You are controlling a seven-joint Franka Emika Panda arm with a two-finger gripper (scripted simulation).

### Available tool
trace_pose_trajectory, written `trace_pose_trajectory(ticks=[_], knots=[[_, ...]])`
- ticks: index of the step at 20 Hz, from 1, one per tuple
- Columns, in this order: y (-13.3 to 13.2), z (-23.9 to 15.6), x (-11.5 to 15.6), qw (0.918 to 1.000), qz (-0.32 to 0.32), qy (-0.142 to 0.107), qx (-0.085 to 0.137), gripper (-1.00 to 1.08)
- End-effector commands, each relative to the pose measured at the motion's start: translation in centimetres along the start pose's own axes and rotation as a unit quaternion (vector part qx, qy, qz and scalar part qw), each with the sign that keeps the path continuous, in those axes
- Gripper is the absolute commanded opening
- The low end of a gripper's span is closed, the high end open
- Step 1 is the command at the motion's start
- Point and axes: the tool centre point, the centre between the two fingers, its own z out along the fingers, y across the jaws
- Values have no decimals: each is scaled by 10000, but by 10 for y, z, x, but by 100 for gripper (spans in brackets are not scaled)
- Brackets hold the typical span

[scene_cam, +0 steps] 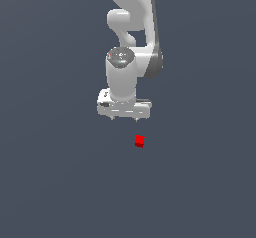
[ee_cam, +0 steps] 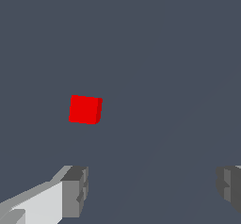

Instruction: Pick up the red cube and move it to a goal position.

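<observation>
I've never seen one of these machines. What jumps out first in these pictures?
The red cube grabs the eye: a tiny bright spot alone on the plain dark grey ground, untouched. Above it in the exterior view stands the big white robot arm, its gripper pointing down, slightly toward the exterior view's left of the cube. In the wrist view, the two grey fingertips stand wide apart with nothing between them.

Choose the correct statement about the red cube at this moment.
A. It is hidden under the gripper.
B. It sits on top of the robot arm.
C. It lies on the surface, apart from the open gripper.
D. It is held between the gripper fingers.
C. The red cube lies free on the surface, and the gripper is wide open with both fingers clear of it.
</observation>
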Motion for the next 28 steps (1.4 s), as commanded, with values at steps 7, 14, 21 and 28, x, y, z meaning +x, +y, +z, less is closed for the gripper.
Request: trace_pose_trajectory(ticks=[7,14,21,28], knots=[[-6,11,2,10000,48,10,-2,100],[-28,48,10,9998,213,42,-10,100],[-57,98,25,9990,435,86,-24,100],[-72,126,35,9984,560,110,-33,100]])
